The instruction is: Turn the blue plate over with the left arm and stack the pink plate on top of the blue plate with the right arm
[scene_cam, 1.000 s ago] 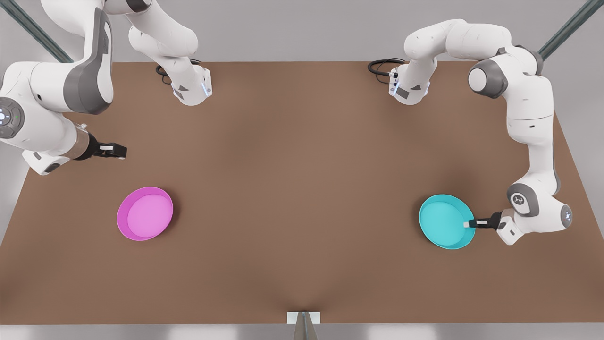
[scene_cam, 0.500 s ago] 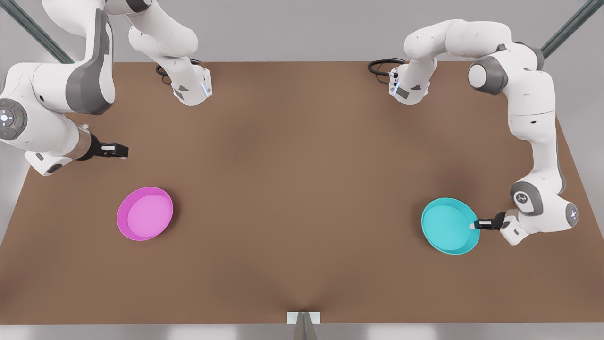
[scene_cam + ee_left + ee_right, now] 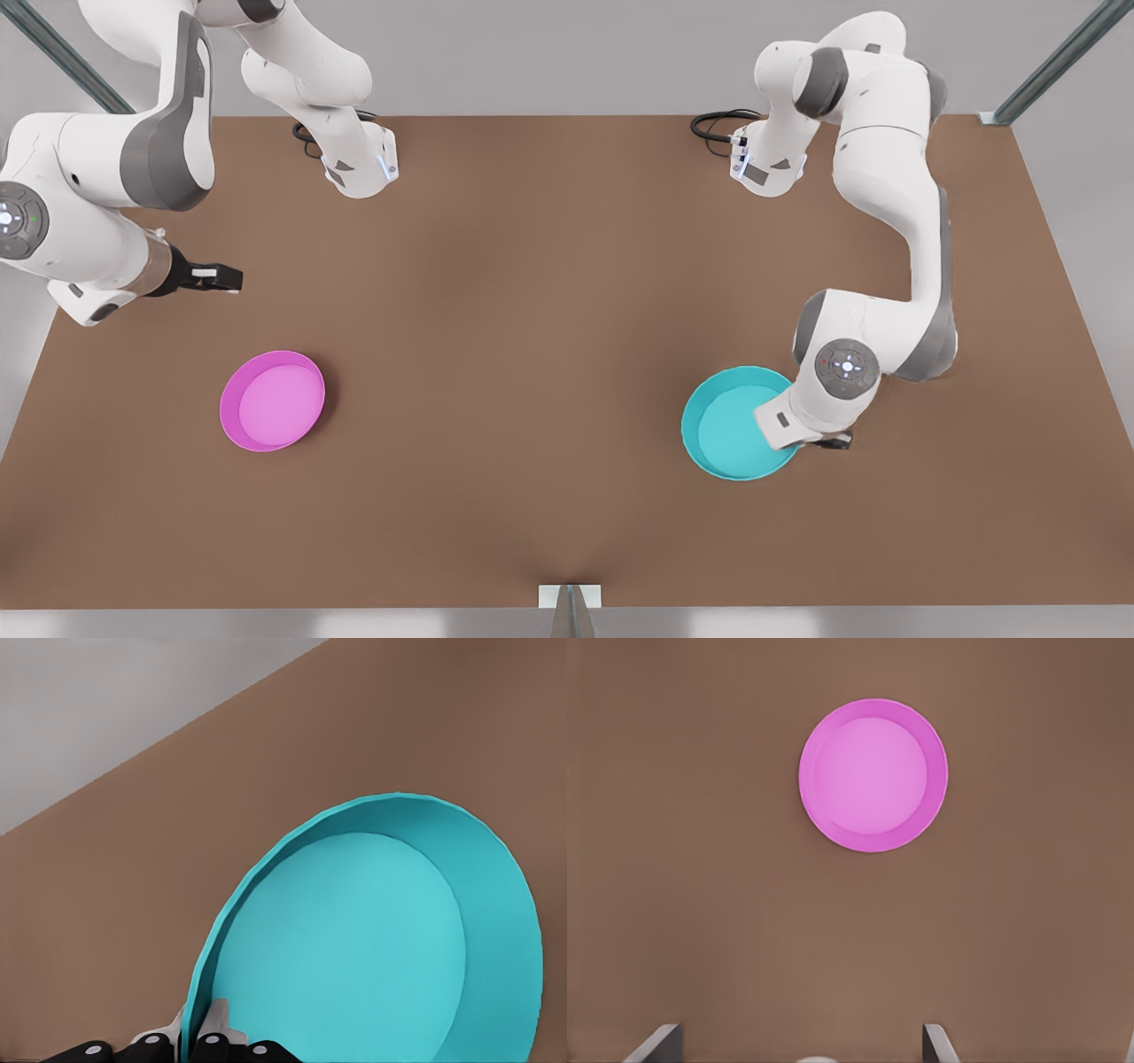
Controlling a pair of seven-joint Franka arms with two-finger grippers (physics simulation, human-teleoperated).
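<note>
The blue plate is at the front view's right, its inside facing up. My left gripper, mostly hidden under its own wrist, is at the plate's right edge. In the left wrist view that gripper is shut on the rim of the blue plate, one finger inside and one outside, and the plate looks tilted against the table. The pink plate lies flat, inside up, at the front view's left. My right gripper hovers behind it, open and holding nothing. From the right wrist view the pink plate lies ahead of the spread fingers.
The brown table has wide bare room between the two plates. Both arm bases stand at the far edge with black cables. A small white bracket sits at the near edge's middle.
The left arm has swung toward the front view's left, carrying the blue plate with it and turning its wrist over the plate's edge. The right arm has barely moved.
</note>
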